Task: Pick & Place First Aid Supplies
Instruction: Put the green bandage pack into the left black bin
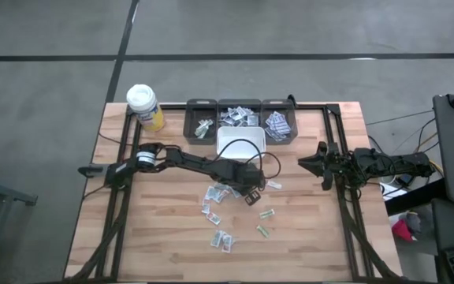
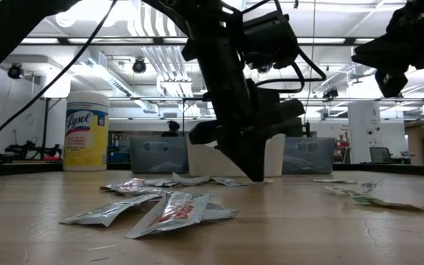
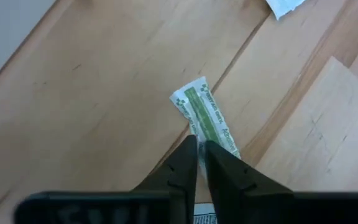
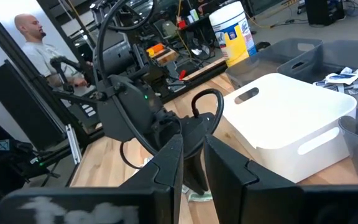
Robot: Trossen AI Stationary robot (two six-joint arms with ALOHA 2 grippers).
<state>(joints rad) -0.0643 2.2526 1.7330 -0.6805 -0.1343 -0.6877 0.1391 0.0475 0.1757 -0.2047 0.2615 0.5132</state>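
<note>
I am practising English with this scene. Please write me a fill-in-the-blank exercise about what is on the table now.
1. The left claw is down on a packet with ____ print.
2. Behind the loose packets stands a ____ bin, in front of the three grey bins.
3. The wipes bottle with the white lid stands at the table's far ____ corner in the high view.
4. The right claw hangs near the table's ____ edge.

Missing words: green; white; left; right
</note>
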